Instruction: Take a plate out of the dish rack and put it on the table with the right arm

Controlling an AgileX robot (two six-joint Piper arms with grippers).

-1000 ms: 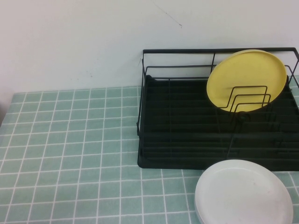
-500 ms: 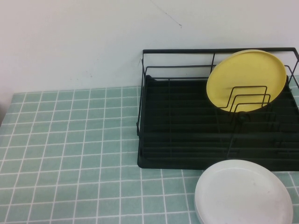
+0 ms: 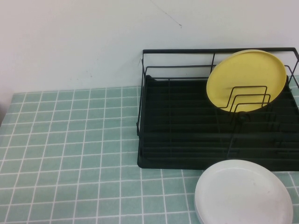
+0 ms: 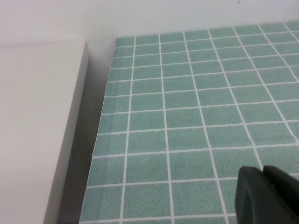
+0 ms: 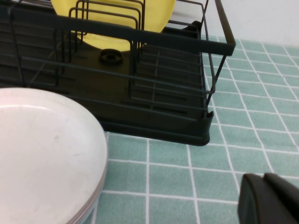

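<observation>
A round white plate lies flat on the green tiled table, just in front of the black wire dish rack. It also shows in the right wrist view, with the rack behind it. A yellow plate stands upright in the rack's dividers. Neither arm shows in the high view. My right gripper is shut and empty, above the cloth beside the white plate. My left gripper is shut and empty over the table's left part.
A white wall runs behind the table. In the left wrist view the table's left edge drops to a dark gap beside a white panel. The rack's right corner stands close to my right gripper.
</observation>
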